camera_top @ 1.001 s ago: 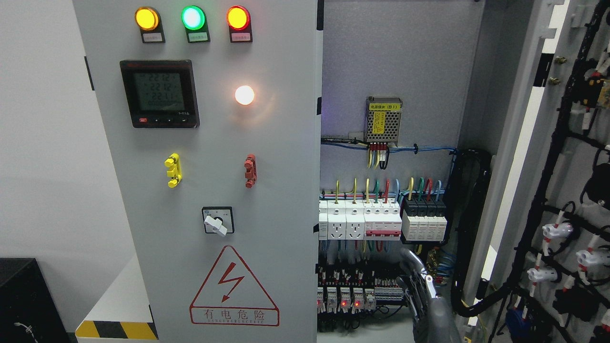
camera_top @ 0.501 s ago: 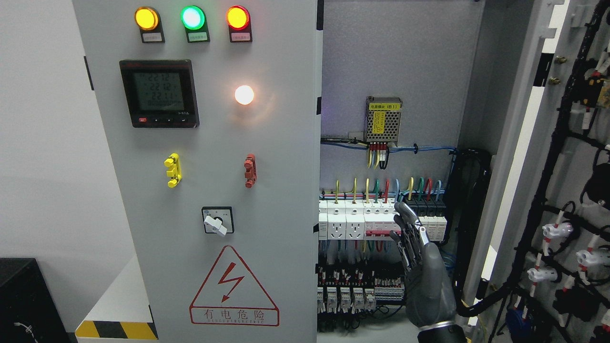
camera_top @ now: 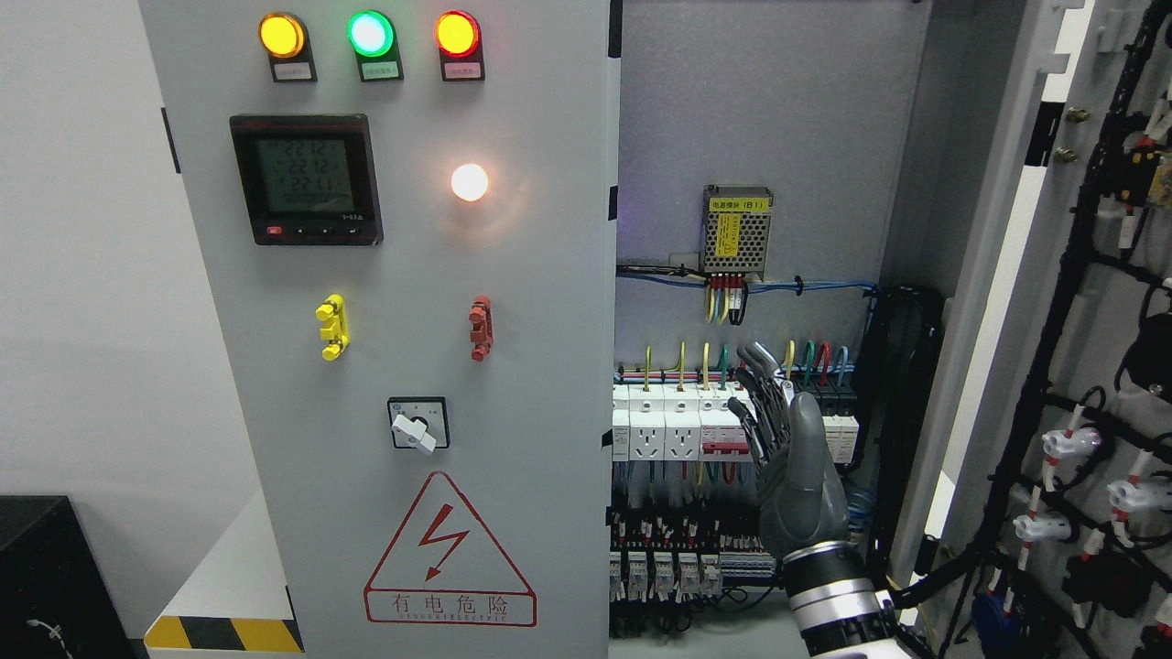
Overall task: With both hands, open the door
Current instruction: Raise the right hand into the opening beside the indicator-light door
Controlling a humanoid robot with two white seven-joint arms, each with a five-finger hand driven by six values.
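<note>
The closed grey steel left door (camera_top: 403, 366), carrying three lamps, a black meter (camera_top: 305, 179) and a red-bordered hazard triangle (camera_top: 449, 554), stands left of the open bay. Right of that door's edge, the right hand (camera_top: 789, 458) rises from the bottom, palm flat, fingers (camera_top: 760, 384) straight, loosely spread, holding nothing, before the white breakers (camera_top: 696, 426), probably poised to push. Further right, the right door (camera_top: 1080, 320) hangs swung open, wiring exposed.

door (camera_top: 513, 302): matt grey painted metal | right hand (camera_top: 795, 458): dark, probably smooth plastic
</note>
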